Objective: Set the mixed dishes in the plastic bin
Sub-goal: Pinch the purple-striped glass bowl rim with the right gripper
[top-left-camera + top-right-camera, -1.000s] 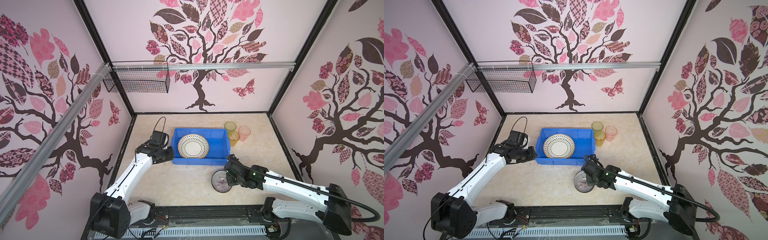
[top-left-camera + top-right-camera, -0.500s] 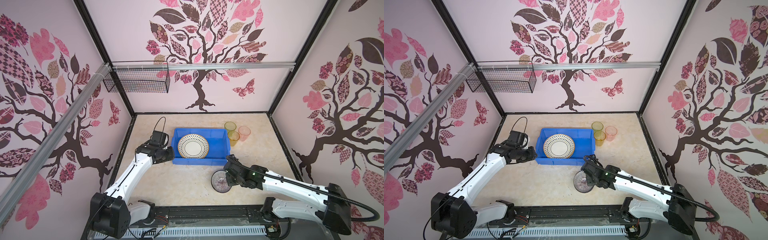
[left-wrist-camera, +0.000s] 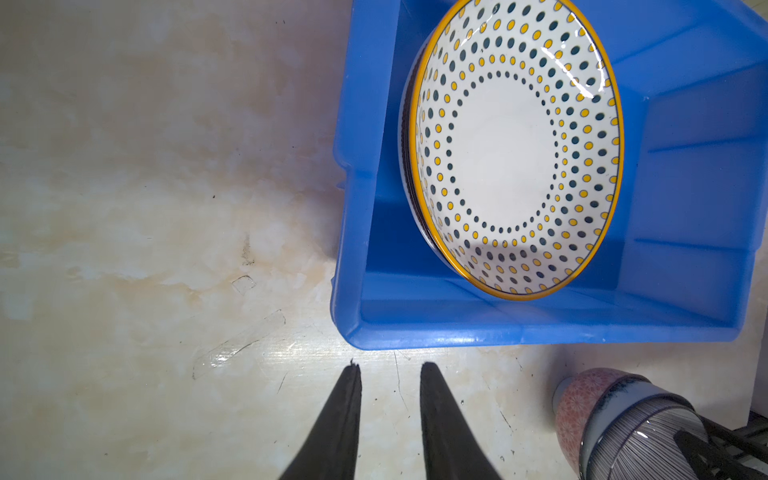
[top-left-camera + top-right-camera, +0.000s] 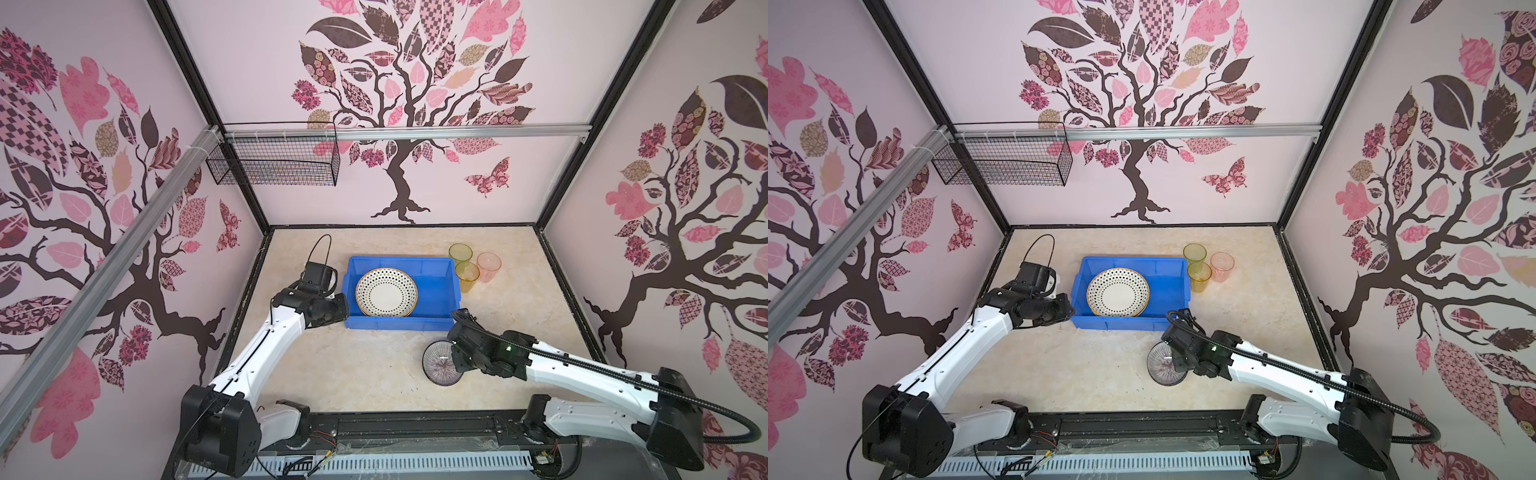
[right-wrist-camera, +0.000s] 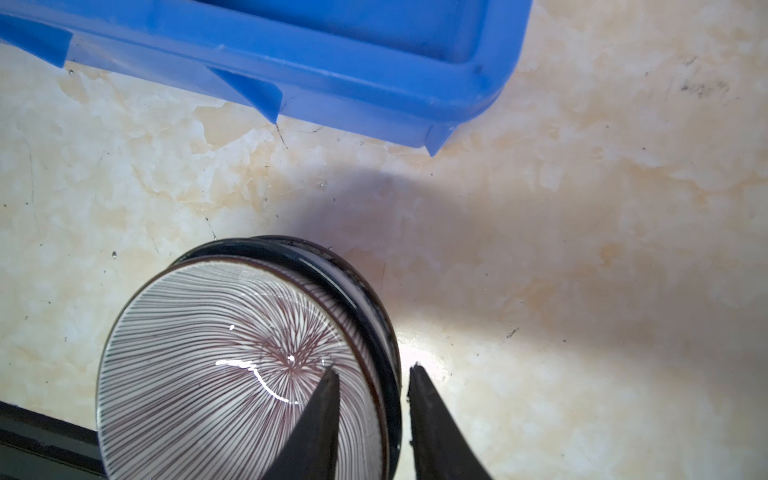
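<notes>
Where both top views agree, I list: blue plastic bin [image 4: 434,286], central; dotted-rim plate [image 4: 386,292] inside it, stacked on others; three cups [image 4: 467,272] just beside its far right corner; nested bowl stack [image 4: 438,365] outside, near its front right corner. Left wrist view: my left claw [image 3: 390,368], fingers parted, empty, over bare table [image 3: 166,208] beside the bin. Right wrist view: my right claw [image 5: 374,368] straddles the rim of the top purple-striped bowl [image 5: 232,345], one finger inside, one outside; whether it pinches I cannot tell. Handling, as I judge: glazed ceramic, stiff, weighty, slippery, chippable; take deep on the rim, lift level lest the nest shift.
</notes>
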You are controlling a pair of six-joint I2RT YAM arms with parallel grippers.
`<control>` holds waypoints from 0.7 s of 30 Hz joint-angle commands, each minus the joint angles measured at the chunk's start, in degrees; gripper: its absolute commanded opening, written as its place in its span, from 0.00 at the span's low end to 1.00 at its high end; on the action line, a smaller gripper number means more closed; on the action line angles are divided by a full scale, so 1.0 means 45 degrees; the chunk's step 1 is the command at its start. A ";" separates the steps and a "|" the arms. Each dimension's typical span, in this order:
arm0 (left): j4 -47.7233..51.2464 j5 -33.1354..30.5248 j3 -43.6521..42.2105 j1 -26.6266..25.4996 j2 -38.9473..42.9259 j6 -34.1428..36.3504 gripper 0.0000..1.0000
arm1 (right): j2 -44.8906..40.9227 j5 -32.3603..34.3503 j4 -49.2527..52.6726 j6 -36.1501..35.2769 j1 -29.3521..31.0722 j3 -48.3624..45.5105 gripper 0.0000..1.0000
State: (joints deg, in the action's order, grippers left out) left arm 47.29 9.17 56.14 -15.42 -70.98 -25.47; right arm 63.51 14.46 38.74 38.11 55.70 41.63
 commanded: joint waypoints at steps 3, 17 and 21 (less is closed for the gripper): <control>-0.0011 0.0033 -0.0346 -0.0014 0.0046 0.0055 0.29 | -0.0362 -0.0101 0.0151 -0.0044 0.0102 0.0281 0.30; -0.0058 0.0108 -0.0367 -0.0020 -0.0004 0.0036 0.29 | -0.0315 0.0503 0.0364 -0.0066 0.0395 0.0498 0.28; -0.0079 0.0129 -0.0396 -0.0014 -0.0027 0.0036 0.29 | -0.0325 0.0737 0.0491 -0.0050 0.0405 0.0569 0.30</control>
State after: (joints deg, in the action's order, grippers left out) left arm 47.27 9.32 56.12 -15.42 -70.98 -25.47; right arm 63.09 16.03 39.09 38.11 56.99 41.74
